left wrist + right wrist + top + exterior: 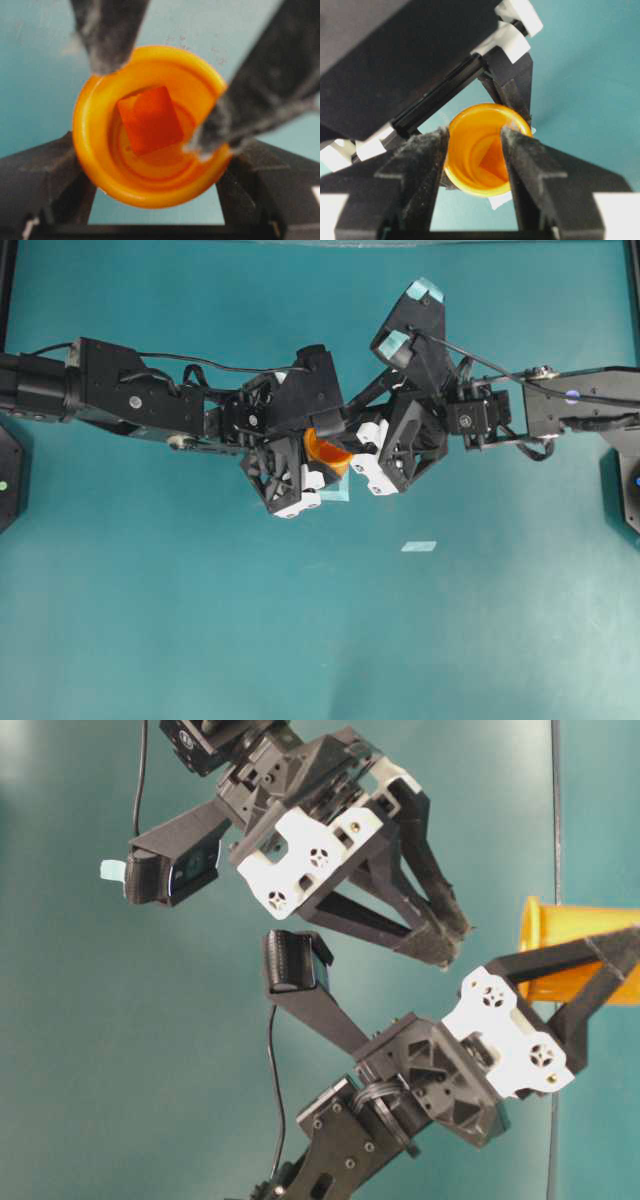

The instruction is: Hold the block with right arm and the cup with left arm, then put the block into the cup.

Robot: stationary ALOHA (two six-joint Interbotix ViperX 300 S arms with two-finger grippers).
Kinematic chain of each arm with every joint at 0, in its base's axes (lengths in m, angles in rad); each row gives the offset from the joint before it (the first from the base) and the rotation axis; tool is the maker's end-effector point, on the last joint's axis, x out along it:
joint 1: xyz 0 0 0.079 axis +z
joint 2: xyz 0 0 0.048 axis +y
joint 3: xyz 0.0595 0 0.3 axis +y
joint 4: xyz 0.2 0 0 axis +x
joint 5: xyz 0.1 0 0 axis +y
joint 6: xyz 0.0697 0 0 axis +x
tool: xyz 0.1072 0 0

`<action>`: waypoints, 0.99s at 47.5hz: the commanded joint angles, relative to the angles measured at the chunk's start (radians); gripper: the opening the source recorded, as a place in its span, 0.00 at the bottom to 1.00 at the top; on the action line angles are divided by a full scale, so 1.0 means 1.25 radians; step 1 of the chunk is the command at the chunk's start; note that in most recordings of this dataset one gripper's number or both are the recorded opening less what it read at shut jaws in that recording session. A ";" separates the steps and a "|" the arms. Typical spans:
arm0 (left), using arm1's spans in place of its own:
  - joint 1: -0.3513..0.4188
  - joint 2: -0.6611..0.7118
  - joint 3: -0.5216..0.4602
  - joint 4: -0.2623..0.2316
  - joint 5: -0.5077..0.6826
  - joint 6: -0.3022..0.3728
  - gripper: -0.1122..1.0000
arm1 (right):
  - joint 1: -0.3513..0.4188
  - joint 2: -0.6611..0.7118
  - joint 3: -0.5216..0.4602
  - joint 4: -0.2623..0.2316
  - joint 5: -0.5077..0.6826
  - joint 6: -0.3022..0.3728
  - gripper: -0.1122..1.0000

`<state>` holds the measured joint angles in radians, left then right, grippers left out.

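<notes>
Teal tabletop [150, 620] fills the background, with both arms meeting over its middle and a pale tape strip [419, 546] lying apart from them, on the right arm's side of the cup. The cup [150, 125] is clamped at its sides by the left gripper [312, 462] and, in the table-level view, is upright, its long axis roughly vertical and its mouth up towards the right gripper [472, 150]. The block [149, 120] sits inside the cup, against the bottom, one flat face turned to the mouth and its edges skewed to the rim. The right gripper's fingers [422, 160] stand apart at the mouth, one either side of the opening, holding nothing; the block appears released. By the look of it the cup is light, thin, smooth plastic that could squash or slip, so a hold across the wall near the middle suits it better than a pinch at the rim. The block looks small, stiff and light, easy to roll out if the mouth dips, so the cup wants to stay level or mouth-up
</notes>
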<state>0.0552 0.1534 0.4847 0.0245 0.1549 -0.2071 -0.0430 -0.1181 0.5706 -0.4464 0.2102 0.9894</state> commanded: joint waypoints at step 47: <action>0.001 -0.022 0.011 0.011 -0.045 0.158 0.68 | 0.002 -0.012 -0.020 -0.055 0.007 -0.001 0.57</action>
<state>0.0568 0.1534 0.5093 0.0399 0.1074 -0.0092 -0.0430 -0.1181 0.5706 -0.5123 0.2224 0.9879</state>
